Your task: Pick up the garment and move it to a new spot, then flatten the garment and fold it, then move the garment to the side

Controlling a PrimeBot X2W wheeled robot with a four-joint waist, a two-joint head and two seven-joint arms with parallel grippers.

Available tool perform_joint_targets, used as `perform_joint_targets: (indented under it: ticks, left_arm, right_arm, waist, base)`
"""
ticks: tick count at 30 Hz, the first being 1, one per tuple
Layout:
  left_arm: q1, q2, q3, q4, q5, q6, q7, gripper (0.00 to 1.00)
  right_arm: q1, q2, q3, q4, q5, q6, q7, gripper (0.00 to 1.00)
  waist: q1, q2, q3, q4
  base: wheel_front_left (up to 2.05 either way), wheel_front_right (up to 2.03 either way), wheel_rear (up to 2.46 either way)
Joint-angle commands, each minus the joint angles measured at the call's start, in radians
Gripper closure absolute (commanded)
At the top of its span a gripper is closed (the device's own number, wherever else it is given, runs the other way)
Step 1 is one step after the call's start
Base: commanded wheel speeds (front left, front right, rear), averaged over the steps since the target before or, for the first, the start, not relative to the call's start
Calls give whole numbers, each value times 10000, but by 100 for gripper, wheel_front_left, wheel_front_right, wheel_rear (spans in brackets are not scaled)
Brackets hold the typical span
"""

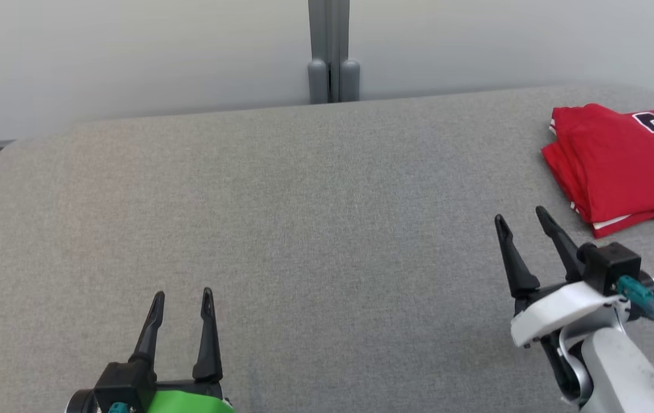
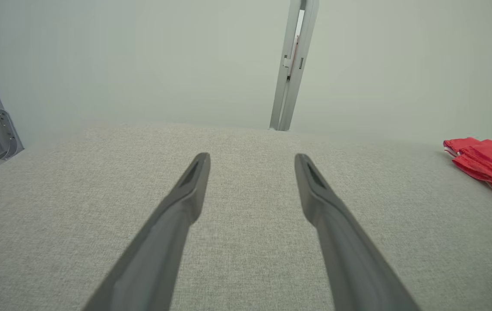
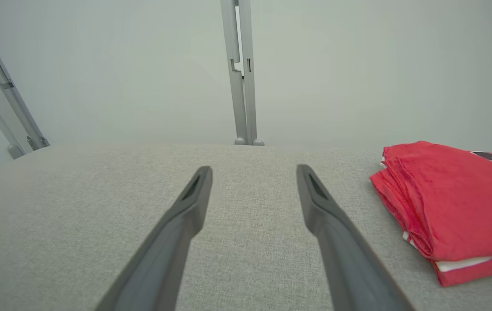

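While hovering over gray table (image 1: pixel 304 201), holds left gripper (image 1: pixel 182 292) and right gripper (image 1: pixel 520 214) wide open. Leaves red garment (image 1: pixel 619 166) folded, far right.

Folded red garment (image 1: pixel 625 166), far right.

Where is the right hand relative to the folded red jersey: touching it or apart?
Apart. In the head view, bare grey surface shows between the right hand and the folded red jersey; the right wrist view shows the same gap.
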Motion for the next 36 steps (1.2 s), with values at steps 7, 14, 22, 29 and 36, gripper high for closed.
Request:
perform_joint_targets:
  ticks: [7, 14, 22, 29, 36]
  left_arm:
    - [590, 33, 376, -763, 537, -132, 0, 0]
    - [1022, 33, 486, -958, 743, -438, 0, 0]
    - [1281, 33, 454, -616, 541, -631, 0, 0]
    - [1185, 33, 515, -352, 550, -714, 0, 0]
    - [1179, 33, 564, -134, 607, -723, 0, 0]
  right_arm:
    - [1995, 864, -556, -1911, -655, -16, -38, 0]
    - [2975, 1051, -728, -2208, -721, -14, -39, 0]
    - [3279, 1101, -814, -2086, -635, -14, -38, 0]
    - [3222, 1170, -809, -2023, -579, -14, -38, 0]
    - [3335, 1222, -744, -1959, -518, -14, -38, 0]
  waist:
    - [0, 0, -946, -6]
    - [0, 0, -1206, -76]
    - [0, 0, -1335, -231]
    - [0, 0, -1362, -285]
    - [0, 0, -1409, -299]
  base:
    - [0, 0, 0]
    - [0, 0, 0]
    - [0, 0, 0]
    - [0, 0, 0]
    - [0, 0, 0]
